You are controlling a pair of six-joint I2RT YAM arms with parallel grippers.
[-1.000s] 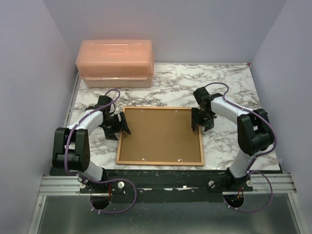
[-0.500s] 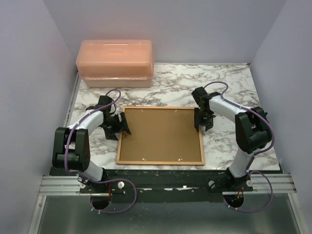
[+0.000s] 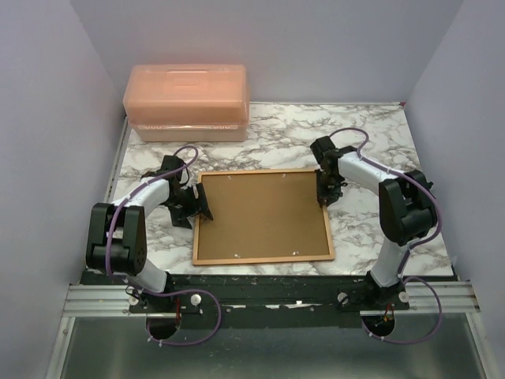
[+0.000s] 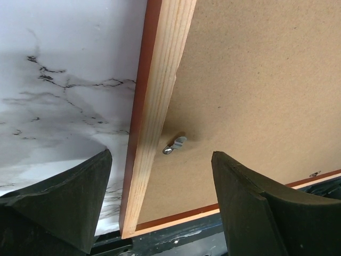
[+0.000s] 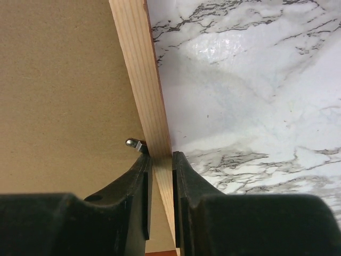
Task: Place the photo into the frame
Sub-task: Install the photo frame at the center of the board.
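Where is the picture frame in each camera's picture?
Top external: the frame lies flat, back up, in the middle of the table.
Left wrist: its pale wooden edge runs from top middle to bottom left, between the fingers of the open left tool.
Right wrist: its edge runs down into the shut right tool.
Shared landmark: the brown backing board inside it.

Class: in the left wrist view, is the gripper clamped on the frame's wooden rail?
No; the left gripper stands wide open, straddling the frame.
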